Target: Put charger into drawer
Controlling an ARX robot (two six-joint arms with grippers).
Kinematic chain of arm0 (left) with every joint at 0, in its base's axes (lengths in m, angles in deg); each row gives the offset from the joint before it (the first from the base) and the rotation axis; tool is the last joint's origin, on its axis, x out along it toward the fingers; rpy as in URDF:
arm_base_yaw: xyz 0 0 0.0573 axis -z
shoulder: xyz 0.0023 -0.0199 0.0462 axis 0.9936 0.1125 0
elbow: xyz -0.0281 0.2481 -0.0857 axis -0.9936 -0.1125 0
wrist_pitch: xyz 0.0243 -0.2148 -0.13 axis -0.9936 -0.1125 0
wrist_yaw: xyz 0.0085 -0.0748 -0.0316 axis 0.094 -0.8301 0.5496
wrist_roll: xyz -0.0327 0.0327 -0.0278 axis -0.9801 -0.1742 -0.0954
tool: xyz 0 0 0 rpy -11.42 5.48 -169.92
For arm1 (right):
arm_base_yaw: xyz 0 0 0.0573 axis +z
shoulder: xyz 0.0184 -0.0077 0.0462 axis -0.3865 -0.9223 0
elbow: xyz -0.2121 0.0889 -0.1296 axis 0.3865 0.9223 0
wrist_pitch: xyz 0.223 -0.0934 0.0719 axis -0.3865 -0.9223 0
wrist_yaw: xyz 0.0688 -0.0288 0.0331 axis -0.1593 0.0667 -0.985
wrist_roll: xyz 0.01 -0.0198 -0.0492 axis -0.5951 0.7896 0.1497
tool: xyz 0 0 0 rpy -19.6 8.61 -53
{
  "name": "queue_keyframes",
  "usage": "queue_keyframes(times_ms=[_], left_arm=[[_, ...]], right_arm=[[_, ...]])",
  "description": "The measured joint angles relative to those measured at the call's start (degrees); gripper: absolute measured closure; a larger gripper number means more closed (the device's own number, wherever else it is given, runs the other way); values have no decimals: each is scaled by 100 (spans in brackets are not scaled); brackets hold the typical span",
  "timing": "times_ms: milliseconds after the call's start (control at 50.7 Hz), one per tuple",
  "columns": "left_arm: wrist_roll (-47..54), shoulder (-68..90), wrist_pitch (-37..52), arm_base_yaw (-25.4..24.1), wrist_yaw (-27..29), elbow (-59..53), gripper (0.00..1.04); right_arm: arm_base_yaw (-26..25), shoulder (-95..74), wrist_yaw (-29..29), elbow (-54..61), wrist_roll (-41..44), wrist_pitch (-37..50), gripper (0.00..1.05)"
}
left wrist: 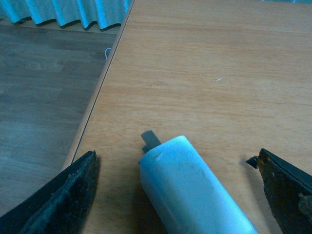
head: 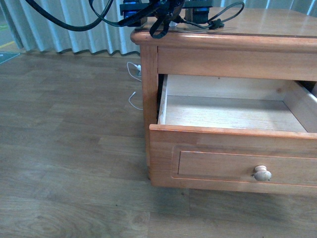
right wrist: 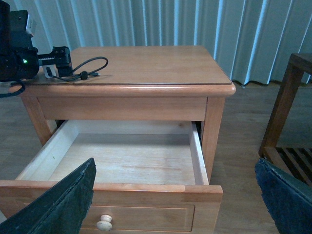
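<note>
The charger's white block (left wrist: 190, 187) lies on the cabinet top with its metal prongs (left wrist: 150, 139) pointing away from the wrist. My left gripper (left wrist: 175, 163) is open and straddles the block without touching it. The left arm's own black cable (right wrist: 84, 69) loops over the top beside it; the same cable (head: 218, 22) shows in the front view. The drawer (head: 228, 111) is pulled far out, its pale inside bare, its round knob (head: 262, 173) on the front panel. My right gripper (right wrist: 175, 168) hangs open in front of and above the drawer (right wrist: 122, 161).
The cabinet top (right wrist: 156, 63) is wide and flat, its left edge (left wrist: 100, 87) near the charger. A thin white cord (head: 133, 69) lies on the floor by the curtain (head: 64, 25). A dark wooden side table (right wrist: 290, 102) stands to the cabinet's right.
</note>
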Motion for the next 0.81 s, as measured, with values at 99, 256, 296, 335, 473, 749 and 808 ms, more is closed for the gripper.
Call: queue_keyframes(times_ms=[99, 256, 296, 335, 473, 749, 808], left_arm=[[61, 109, -120, 9, 42, 219, 18], [133, 118, -122, 22, 55, 256, 43], [146, 118, -116, 22, 57, 256, 48], [146, 116, -85, 22, 59, 245, 53], [140, -116, 129, 22, 44, -186, 78], [179, -1582, 1235, 136, -271, -2133, 81], [238, -1961, 1484, 216, -313, -2573, 81]], right_arm=[[0, 0, 0, 0, 0, 0, 8], [0, 0, 0, 0, 0, 0, 8], [0, 2, 0, 0, 0, 0, 8], [0, 0, 0, 0, 0, 0, 8], [0, 0, 0, 0, 0, 0, 8], [0, 2, 0, 0, 0, 0, 8], [0, 2, 0, 0, 0, 0, 8]])
